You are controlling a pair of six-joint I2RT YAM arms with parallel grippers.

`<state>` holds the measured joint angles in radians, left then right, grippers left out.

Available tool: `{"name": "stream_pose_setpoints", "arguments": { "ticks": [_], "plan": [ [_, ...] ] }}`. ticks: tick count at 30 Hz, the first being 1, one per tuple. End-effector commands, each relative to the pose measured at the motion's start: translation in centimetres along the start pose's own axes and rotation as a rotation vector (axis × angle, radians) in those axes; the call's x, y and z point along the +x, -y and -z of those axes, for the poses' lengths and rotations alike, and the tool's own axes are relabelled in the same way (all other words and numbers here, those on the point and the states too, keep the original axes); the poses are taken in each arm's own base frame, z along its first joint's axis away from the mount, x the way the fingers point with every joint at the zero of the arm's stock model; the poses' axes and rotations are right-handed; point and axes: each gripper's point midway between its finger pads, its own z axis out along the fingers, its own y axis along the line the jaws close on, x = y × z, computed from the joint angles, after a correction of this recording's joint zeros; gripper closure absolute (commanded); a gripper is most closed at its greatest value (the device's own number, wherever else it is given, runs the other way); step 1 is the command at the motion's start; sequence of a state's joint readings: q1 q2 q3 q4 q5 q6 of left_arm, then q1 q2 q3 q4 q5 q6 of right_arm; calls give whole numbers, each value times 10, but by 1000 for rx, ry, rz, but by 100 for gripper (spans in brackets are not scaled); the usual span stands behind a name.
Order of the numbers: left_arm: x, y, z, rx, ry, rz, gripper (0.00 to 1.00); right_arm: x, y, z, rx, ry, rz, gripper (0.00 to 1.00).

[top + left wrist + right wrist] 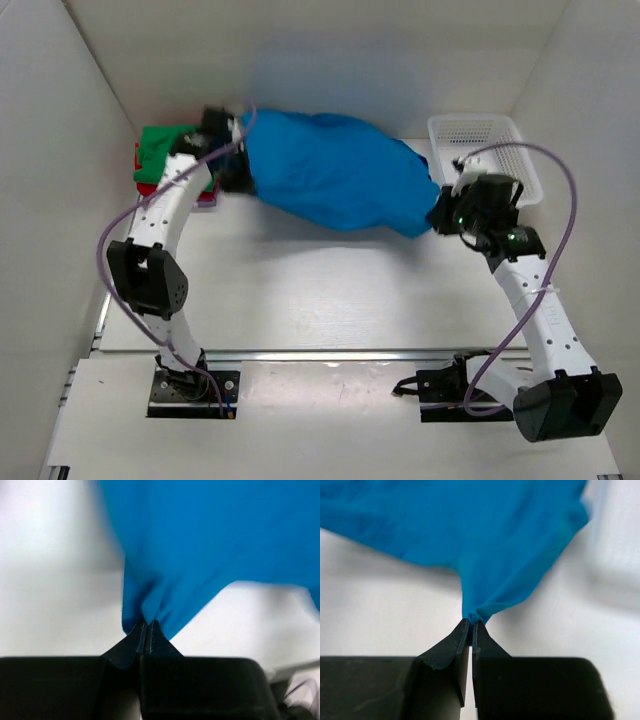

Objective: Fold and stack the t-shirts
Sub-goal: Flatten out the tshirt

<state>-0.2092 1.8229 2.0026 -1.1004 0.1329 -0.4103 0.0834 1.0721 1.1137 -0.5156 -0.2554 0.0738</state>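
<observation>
From the top camera: the bright blue short-sleeved cloth t-shirt (335,180) is stretched out between the two arms, across the far half of the white table (330,290). The left gripper (240,172) has the shirt's left end, the right gripper (440,214) the right end, and the cloth bulges in a loose roll between them. At the far left, just behind the left arm, sits a green folded cloth t-shirt (156,148) with a red folded t-shirt (140,165) showing beneath its edge. At the far right, just beyond the right gripper, stands the white plastic mesh basket (482,138).

Over to the left wrist camera: the two black fingertips (134,641) are pressed together on a pinched bunch of blue cloth. The fabric fans up and to the right from the pinch, with pale table blurred behind it.

Now the right wrist camera: same story. The black fingertips (451,645) are clamped on a gathered point of the blue shirt, which spreads wide across the top of the view.
</observation>
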Motion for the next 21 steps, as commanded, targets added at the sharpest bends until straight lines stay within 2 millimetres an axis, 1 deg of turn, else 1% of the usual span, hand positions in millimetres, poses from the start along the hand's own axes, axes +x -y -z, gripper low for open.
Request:
{"name": "stream_pose_setpoints", "arguments": {
  "ticks": [1, 2, 3, 5, 6, 8, 9, 10, 12, 13, 14, 15, 16, 17, 20, 21],
  "plan": [
    [96, -75, -16, -101, -155, 109, 100, 41, -7, 16, 23, -62, -110, 100],
    [127, -88, -22, -90, -181, 129, 100, 59, -8, 17, 34, -104, -127, 99],
    [133, -97, -24, -82, -173, 140, 100, 70, -8, 17, 42, -133, -128, 100],
    [166, -111, -23, -105, -211, 132, 100, 111, -8, 17, 57, -239, -187, 100],
    [170, -115, -23, -133, -199, 119, 100, 122, -9, 18, 50, -274, -205, 100],
    [193, -126, -22, -149, -201, 120, 100, 163, -16, 21, 64, -382, -256, 100],
    [205, -133, -21, -149, -205, 131, 100, 177, -16, 25, 80, -404, -279, 100],
    [207, -140, -22, -154, -204, 142, 100, 186, -17, 27, 96, -419, -275, 100],
    [227, -148, -24, -169, -238, 134, 100, 202, -13, 31, 127, -441, -286, 100],
    [234, -152, -24, -182, -254, 128, 100, 209, -12, 32, 125, -468, -304, 100],
    [238, -153, -24, -185, -265, 127, 100, 212, -11, 33, 112, -466, -333, 100],
    [244, -153, -26, -178, -277, 119, 100, 221, -9, 34, 106, -487, -333, 100],
    [246, -153, -27, -177, -281, 117, 100, 217, -9, 34, 99, -476, -351, 99],
    [254, -153, -27, -177, -297, 118, 100, 219, -10, 35, 99, -481, -353, 100],
    [260, -156, -24, -187, -287, 126, 100, 222, -13, 37, 105, -495, -327, 100],
    [262, -159, -23, -191, -278, 129, 100, 219, -15, 35, 99, -485, -333, 100]
  ]
}}
